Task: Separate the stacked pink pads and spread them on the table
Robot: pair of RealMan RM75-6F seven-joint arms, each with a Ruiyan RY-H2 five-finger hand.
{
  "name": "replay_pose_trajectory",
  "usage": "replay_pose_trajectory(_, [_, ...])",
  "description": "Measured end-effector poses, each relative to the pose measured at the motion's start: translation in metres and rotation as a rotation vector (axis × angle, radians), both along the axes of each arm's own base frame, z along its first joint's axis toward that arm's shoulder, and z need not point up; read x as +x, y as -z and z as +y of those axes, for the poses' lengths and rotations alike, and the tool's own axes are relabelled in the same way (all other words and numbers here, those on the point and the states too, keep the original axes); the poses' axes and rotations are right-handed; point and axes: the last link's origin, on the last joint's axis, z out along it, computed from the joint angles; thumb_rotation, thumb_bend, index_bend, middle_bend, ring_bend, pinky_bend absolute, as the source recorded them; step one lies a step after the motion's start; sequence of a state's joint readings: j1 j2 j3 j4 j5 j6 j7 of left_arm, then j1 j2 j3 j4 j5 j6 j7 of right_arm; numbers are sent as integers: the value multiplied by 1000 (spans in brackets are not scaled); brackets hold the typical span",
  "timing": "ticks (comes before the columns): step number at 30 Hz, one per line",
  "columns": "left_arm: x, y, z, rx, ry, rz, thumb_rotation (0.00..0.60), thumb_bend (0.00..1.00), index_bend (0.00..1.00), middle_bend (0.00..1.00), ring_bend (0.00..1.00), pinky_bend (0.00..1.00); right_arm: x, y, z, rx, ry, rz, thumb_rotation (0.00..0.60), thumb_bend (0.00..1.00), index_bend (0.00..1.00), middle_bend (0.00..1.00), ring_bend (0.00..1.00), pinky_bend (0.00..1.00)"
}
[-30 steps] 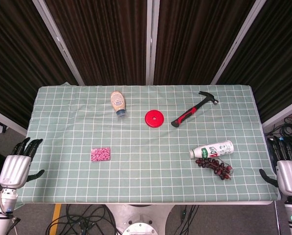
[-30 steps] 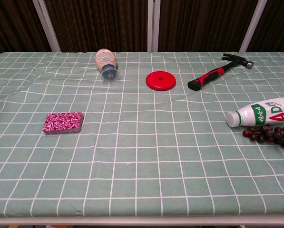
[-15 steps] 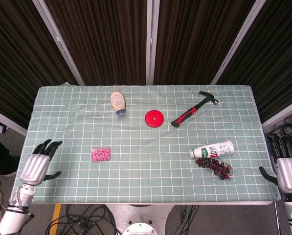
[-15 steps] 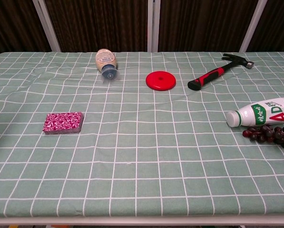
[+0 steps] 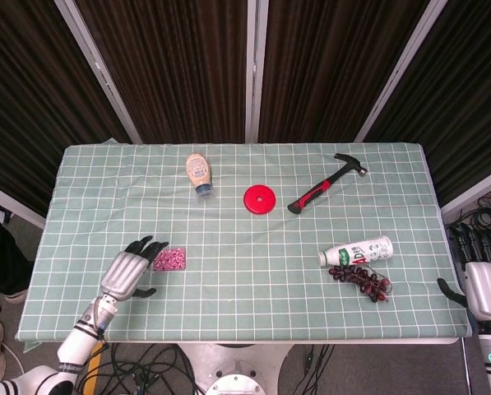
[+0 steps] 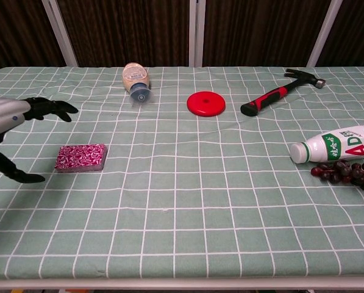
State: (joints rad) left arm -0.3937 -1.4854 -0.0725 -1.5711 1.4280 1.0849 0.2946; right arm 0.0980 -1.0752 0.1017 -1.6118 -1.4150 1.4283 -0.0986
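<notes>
The stack of pink patterned pads lies near the bench's front-left corner, unseparated. The left hand hovers just beside it, fingers spread, holding nothing. Closing low could pinch the whole stack together, or shove it across the green checked cloth. The right hand, empty with fingers apart, waits off the right edge.

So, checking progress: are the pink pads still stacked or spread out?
Stacked. The pink pads lie as one block in both views; the left hand is beside them, open.
</notes>
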Motion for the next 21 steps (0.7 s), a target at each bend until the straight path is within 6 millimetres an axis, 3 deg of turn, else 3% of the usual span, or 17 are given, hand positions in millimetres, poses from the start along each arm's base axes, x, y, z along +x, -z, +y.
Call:
replay_pose_trajectory(12, [12, 31, 26, -39, -44, 18, 600, 118, 132, 223, 71, 200, -7, 1, 0, 9, 27, 1, 600, 144, 0, 0, 0, 0])
replay_pose_trajectory(21, [7, 37, 40, -29, -74, 42, 600, 159, 137, 245, 71, 200, -13, 5, -1, 16, 48, 3, 600, 144, 0, 0, 0, 0])
